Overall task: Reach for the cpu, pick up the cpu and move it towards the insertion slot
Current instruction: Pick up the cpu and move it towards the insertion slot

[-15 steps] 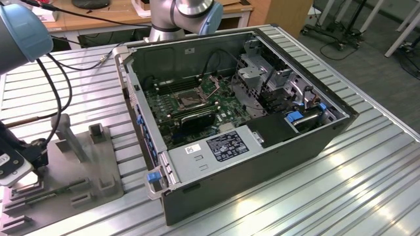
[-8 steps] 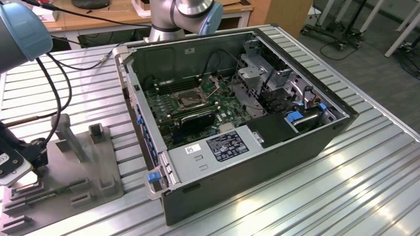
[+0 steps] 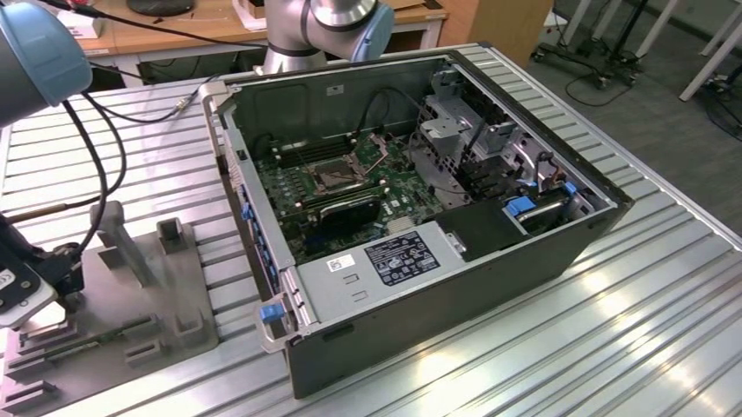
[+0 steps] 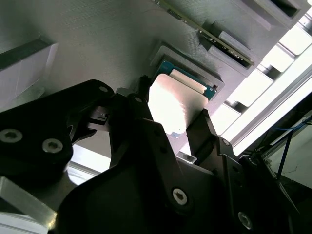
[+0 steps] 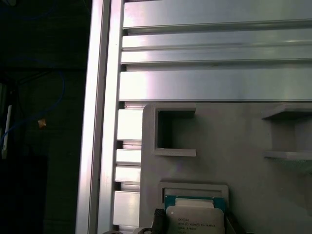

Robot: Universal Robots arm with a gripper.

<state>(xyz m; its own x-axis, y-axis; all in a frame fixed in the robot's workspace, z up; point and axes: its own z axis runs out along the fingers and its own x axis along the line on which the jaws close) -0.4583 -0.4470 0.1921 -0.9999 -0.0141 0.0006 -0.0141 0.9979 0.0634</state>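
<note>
The cpu [image 4: 176, 105] is a pale silvery square on a green-edged board, lying in a framed recess of the grey tray [image 4: 97, 44]. My gripper [image 4: 173, 103] straddles it, and its black fingers [image 4: 204, 129] press against two opposite edges. In the first wrist view the cpu [image 5: 195, 219] has the gripper [image 5: 193, 225] over it. In the exterior view the gripper [image 3: 33, 304] hangs at the far left over the tray [image 3: 174, 287]. The insertion slot [image 3: 329, 178], a metal-framed socket, lies on the motherboard inside the open computer case [image 3: 487, 252], well to the exterior view's right of the gripper.
Upright grey posts [image 3: 116, 243] and small blocks stand on the tray beside the gripper. Black cables [image 3: 99, 148] hang from the arm over the ribbed aluminium table [image 3: 603, 330]. The case's raised side wall [image 3: 238, 191] stands between tray and socket. The table edge [image 5: 100, 122] runs close to the tray.
</note>
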